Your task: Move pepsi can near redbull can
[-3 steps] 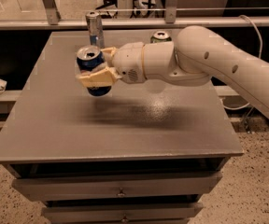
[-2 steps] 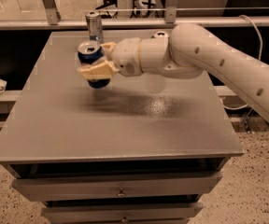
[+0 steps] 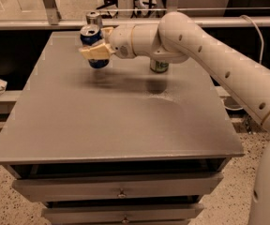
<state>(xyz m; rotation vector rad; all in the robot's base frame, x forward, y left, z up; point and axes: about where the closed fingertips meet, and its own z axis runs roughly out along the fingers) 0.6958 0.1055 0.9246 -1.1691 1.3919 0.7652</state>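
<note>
Blue pepsi can (image 3: 90,35) clenched in gripper (image 3: 96,51), redbull can (image 3: 93,18) just behind, far-left of table (image 3: 125,125).

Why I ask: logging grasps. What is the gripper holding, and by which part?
The gripper holds the pepsi can by its side wall at mid-height, just in front of the redbull can.

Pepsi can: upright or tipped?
Roughly upright: the pepsi can, top facing up, is held by the gripper above the table, far side.
</note>
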